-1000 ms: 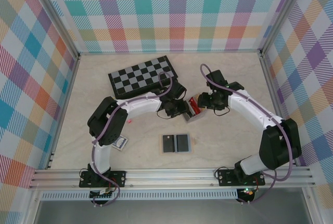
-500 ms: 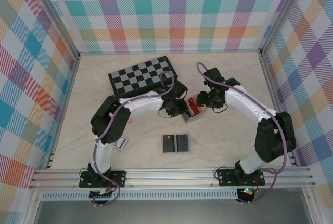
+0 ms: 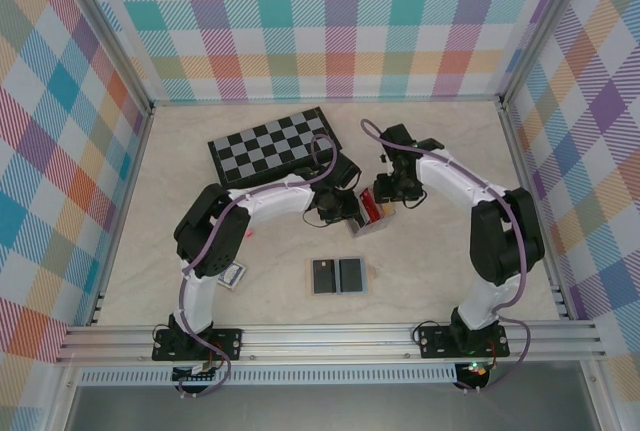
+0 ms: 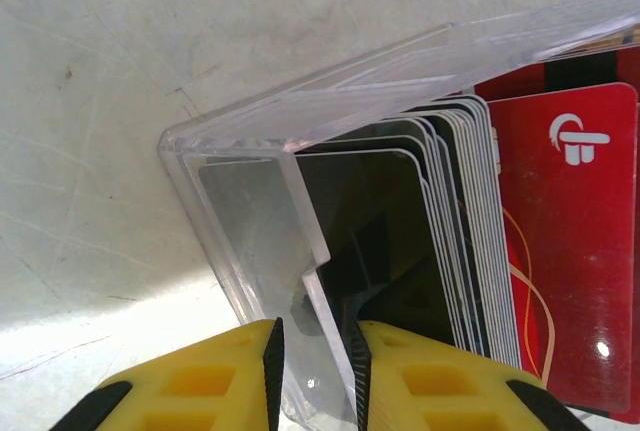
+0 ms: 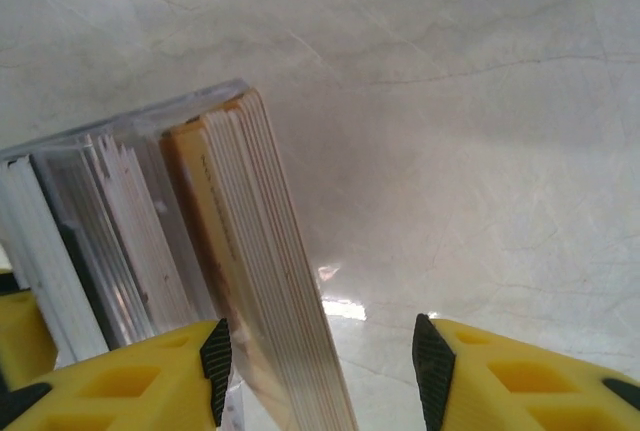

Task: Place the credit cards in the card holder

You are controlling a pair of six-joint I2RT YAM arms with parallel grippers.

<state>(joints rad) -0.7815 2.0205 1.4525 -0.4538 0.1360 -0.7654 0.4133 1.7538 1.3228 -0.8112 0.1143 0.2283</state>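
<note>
The card holder [image 3: 374, 217] is a clear plastic box [image 4: 380, 81] standing mid-table. In it stand credit cards: a red one [image 4: 570, 251], a black one [image 4: 380, 221] and a pack of pale-edged ones [image 5: 270, 251]. My left gripper [image 3: 347, 213] is at the holder's left end, its jaws [image 4: 313, 336] shut on the clear end wall. At the holder's right end is my right gripper [image 3: 386, 198]. It stands open [image 5: 320, 336] around the outermost pack of cards. The pack lies close to the left finger [image 5: 215, 356] and far from the right one.
A folded chessboard [image 3: 272, 146] lies behind the left arm. A flat tan wallet [image 3: 338, 276] holding two dark cards sits nearer the front. A blue-patterned card pack [image 3: 233, 276] lies by the left arm's base. Metal rails border the table.
The left jaws have narrowed onto the holder's wall. The right gripper has shifted left toward the holder, and the right arm's elbow has swung inward.
</note>
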